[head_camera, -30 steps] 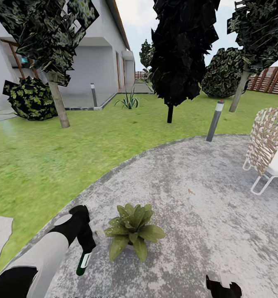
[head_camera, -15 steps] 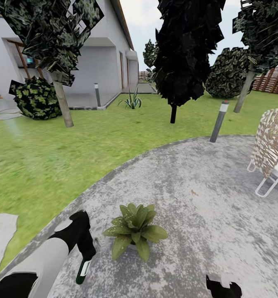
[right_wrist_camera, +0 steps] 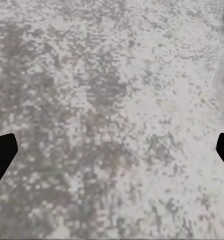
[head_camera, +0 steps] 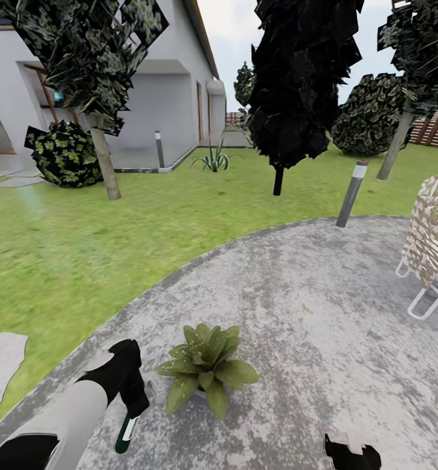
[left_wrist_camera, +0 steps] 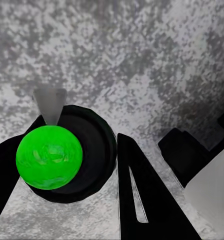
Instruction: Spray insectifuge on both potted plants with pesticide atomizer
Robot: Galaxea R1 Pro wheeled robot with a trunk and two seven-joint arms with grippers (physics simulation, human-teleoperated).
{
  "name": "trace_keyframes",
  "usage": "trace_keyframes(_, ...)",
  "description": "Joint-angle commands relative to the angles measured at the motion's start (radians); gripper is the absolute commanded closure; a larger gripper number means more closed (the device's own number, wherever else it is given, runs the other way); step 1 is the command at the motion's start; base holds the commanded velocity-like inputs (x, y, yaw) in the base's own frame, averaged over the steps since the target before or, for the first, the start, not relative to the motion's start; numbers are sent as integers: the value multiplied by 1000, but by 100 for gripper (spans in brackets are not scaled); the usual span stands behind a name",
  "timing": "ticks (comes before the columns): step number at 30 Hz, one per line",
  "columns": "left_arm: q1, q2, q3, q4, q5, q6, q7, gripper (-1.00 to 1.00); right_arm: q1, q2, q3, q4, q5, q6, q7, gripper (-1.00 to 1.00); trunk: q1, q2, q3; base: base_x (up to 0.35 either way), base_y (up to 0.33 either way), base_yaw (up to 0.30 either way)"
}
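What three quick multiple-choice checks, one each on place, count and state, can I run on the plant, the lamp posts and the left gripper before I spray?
1. The potted plant stands on:
A. the lawn
B. the stone patio
C. the wicker chair

2. Grey lamp posts in the head view:
A. one
B. two
C. four

3. The left gripper is:
A. open and empty
B. shut on the pesticide atomizer
C. shut on a leaf

Answers:
1. B: grey stone surrounds the plant.
2. B: near lamp post at the patio edge, far lamp post by the house.
3. B: the bottle hangs from it, beside the plant.
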Motion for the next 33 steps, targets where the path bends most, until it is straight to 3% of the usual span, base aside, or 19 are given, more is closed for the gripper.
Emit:
trace_keyframes(1,0,0,-1,-2,-4,10,-7,100,-1,0,-5,2,11,-3,-5,-100,0,0,-1,9,-271,0)
trace_keyframes(14,0,0,2,-2,-5,10,-6,100,-1,1,-5,3,11,-3,-5,-100,0,0,-1,-76,-264,53)
trace_keyframes(20,0,2,2,-2,-7,10,-6,100,-1,0,-5,3,11,-3,-5,-100,0,0,-1,-20,-34,236)
trace_keyframes(33,2,23,5,-3,-7,10,-4,100,-1,-3,-4,3,12,-3,-5,-100,0,0,-1,0,0,13)
